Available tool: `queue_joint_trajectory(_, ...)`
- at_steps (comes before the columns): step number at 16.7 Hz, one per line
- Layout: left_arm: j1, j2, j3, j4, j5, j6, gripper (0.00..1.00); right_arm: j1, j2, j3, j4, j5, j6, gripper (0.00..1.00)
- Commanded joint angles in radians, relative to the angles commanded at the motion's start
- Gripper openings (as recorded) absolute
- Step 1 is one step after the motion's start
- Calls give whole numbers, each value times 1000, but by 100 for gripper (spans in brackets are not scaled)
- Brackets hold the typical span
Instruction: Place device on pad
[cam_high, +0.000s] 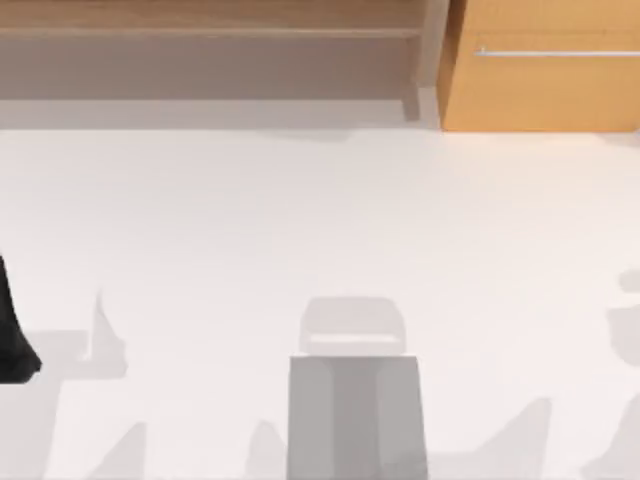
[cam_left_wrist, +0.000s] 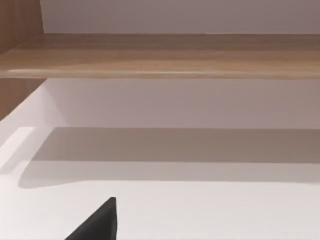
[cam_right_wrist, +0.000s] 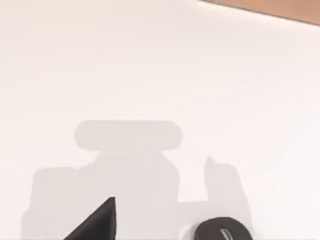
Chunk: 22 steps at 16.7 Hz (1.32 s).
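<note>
The device (cam_right_wrist: 222, 231) is a black, rounded, mouse-like thing lying on the white table, cut off by the edge of the right wrist view. A black part of my right gripper (cam_right_wrist: 97, 224) hangs above the table a short way from the device, apart from it. My left arm (cam_high: 15, 335) is a dark shape at the table's far left edge. A black tip of my left gripper (cam_left_wrist: 100, 222) sits over bare white table, facing the wooden shelf. The pad is out of view.
A long wooden shelf (cam_high: 210, 30) runs along the back of the table. An orange-brown cabinet (cam_high: 545, 70) with a metal handle stands at the back right. A grey block (cam_high: 355, 420) rises at the middle of the front edge. Soft arm shadows lie on the white table (cam_high: 320, 220).
</note>
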<state>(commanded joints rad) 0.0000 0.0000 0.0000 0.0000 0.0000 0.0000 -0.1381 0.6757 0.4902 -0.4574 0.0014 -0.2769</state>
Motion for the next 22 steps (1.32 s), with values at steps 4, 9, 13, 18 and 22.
queue_joint_trajectory(4, 0, 0, 0, 0, 0, 0, 100, -71, 407, 243, -251, 2, -146, 100)
queue_joint_trajectory(9, 0, 0, 0, 0, 0, 0, 100, -144, 772, 508, -497, 3, -296, 100)
queue_joint_trajectory(13, 0, 0, 0, 0, 0, 0, 100, -179, 946, 645, -605, 1, -368, 100)
queue_joint_trajectory(18, 0, 0, 0, 0, 0, 0, 100, -185, 974, 671, -624, 1, -381, 100)
queue_joint_trajectory(22, 0, 0, 0, 0, 0, 0, 100, -182, 989, 642, -582, 1, -378, 100)
